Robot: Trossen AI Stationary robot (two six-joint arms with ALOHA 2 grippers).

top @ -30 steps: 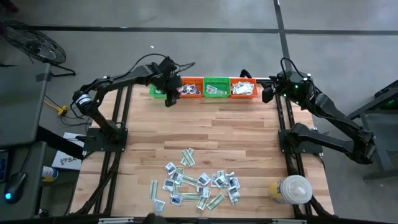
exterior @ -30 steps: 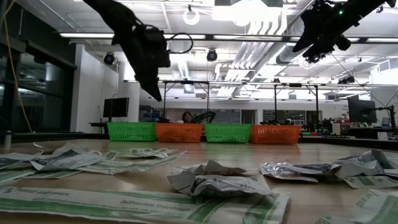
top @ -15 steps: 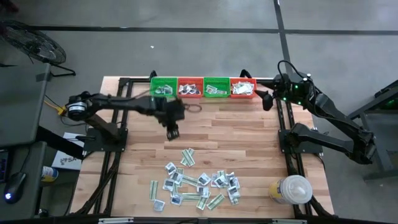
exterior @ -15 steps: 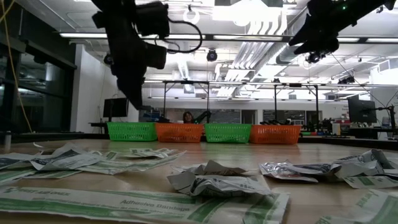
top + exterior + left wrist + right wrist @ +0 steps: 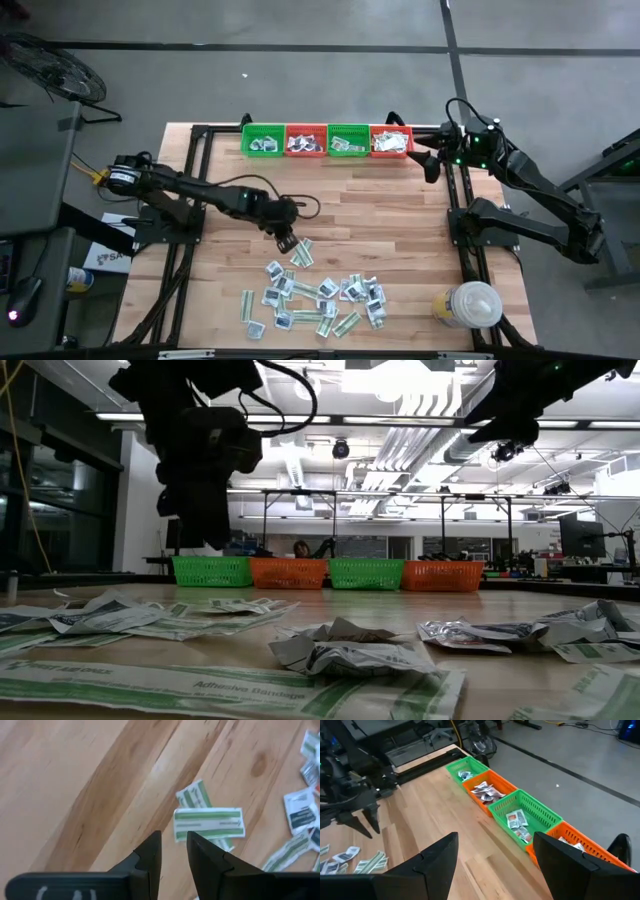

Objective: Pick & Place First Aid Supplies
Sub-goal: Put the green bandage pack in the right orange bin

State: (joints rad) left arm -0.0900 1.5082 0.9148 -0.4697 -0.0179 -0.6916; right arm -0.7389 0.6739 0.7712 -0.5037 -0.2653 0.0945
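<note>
The left end effector [image 5: 284, 240] has swung — seemingly empty — from the baskets to the packets [image 5: 318, 295].

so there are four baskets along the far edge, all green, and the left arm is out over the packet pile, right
Not quite. The four baskets along the far edge alternate green, orange, green, orange, as the high view shows. The rest holds: the left gripper is out at the edge of the packet pile.

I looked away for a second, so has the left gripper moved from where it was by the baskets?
Yes. The left gripper has come away from the row of baskets, toward the near packet pile.
</note>
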